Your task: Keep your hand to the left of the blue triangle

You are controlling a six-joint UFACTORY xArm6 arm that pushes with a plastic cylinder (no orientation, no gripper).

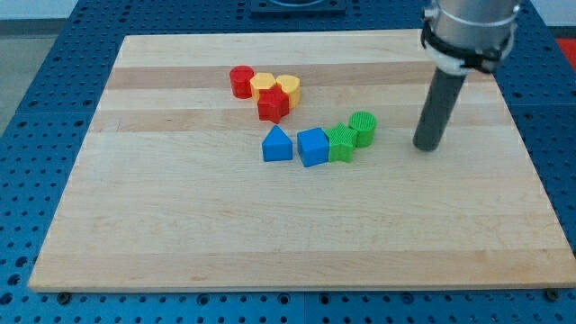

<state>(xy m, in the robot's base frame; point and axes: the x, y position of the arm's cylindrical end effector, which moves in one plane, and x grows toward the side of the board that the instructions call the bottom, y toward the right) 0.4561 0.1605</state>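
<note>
Eight small blocks sit on the wooden board [180, 225], and the blue triangle [277, 145] serves as the landmark for all of them. It lies near the middle of the board, a little toward the view's top. Just to its right, with a thin gap, is the blue cube [313, 147]. Touching that cube's right side is a green block [341, 143] of uneven shape, and a green cylinder [363, 128] presses against that one, up and to the right of the triangle.

Above the triangle, toward the view's top, sits a tight cluster: a red block [273, 105] closest to the triangle, a yellow block [263, 86] and a second yellow block [288, 88] just behind it, and a red cylinder [240, 82] at the cluster's left end, up and to the left of the triangle.

My tip [428, 147] rests on the board well to the right of the triangle, beyond the green cylinder and clear of every block. The rod has no jaws to spread or press together, so no such state can be told; it touches nothing but the board.
</note>
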